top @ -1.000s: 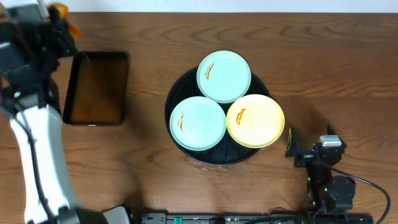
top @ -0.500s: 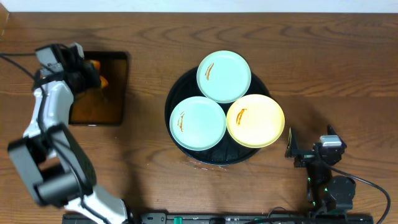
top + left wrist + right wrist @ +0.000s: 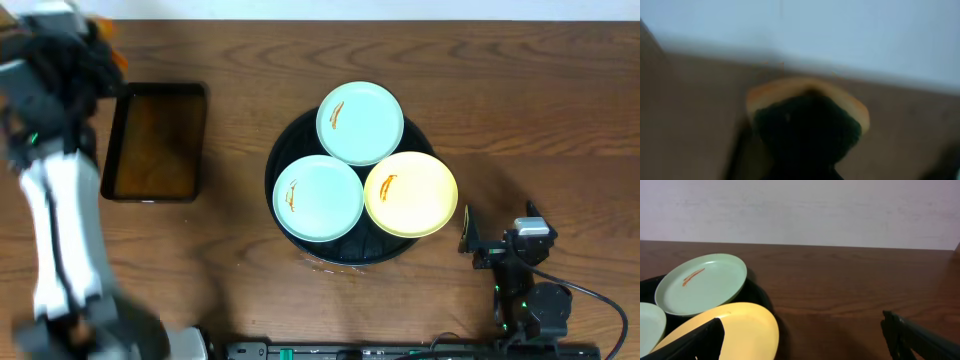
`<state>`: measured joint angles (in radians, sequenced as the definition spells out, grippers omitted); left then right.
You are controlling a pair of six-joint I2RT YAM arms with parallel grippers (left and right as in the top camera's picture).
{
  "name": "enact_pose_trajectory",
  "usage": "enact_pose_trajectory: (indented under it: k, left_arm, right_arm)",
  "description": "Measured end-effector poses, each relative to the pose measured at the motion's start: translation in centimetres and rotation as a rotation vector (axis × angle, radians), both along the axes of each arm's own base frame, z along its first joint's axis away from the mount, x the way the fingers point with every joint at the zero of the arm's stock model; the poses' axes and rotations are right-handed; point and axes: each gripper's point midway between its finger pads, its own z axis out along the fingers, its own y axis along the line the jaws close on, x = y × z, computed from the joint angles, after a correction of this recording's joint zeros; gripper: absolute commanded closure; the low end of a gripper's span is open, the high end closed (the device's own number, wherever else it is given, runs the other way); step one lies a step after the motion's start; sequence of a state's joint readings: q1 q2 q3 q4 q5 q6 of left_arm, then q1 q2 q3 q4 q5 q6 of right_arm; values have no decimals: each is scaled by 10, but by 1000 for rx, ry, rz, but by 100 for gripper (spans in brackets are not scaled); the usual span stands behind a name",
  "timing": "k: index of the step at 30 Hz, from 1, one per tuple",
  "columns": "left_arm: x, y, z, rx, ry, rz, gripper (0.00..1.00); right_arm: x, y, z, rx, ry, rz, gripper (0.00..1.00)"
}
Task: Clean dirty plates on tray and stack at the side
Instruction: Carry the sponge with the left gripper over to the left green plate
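Observation:
Three dirty plates lie on the round black tray: a mint-green one at the back, another mint-green one at the front left and a yellow one at the front right, each with an orange smear. My left gripper is blurred at the back left corner, shut on an orange sponge with a dark face. My right gripper rests open to the right of the tray. The yellow plate lies just left of its left finger.
A rectangular black tray with brownish liquid lies at the left, beside the left arm. The round tray's rim and the far mint plate show in the right wrist view, with bare wooden table to their right.
Half a second ago the left gripper was low over the rectangular tray with the sponge; it has since swung up to the back left corner. Plates and right arm have not moved.

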<state>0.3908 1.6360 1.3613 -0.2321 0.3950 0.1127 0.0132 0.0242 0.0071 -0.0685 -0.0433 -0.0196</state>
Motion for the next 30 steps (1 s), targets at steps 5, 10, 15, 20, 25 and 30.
enact_pose_trajectory:
  k: [5, 10, 15, 20, 25, 30]
  left_arm:
    - [-18, -1, -160, -140, 379, 19, 93]
    - [-10, 3, -47, -29, 106, 26, 93]
    - [-35, -8, 131, 141, -317, 27, 92]
    - [-18, -3, 102, 110, -252, 17, 93]
    - [4, 9, -120, -85, 240, 25, 92]
    - [0, 9, -56, -23, 91, 32, 93]
  right_arm:
    - [0, 0, 0, 0, 0, 0, 1]
    - [0, 0, 0, 0, 0, 0, 1]
    - [0, 0, 0, 0, 0, 0, 1]
    - [0, 0, 0, 0, 0, 0, 1]
    - [0, 0, 0, 0, 0, 0, 1]
    - [0, 0, 0, 0, 0, 0, 1]
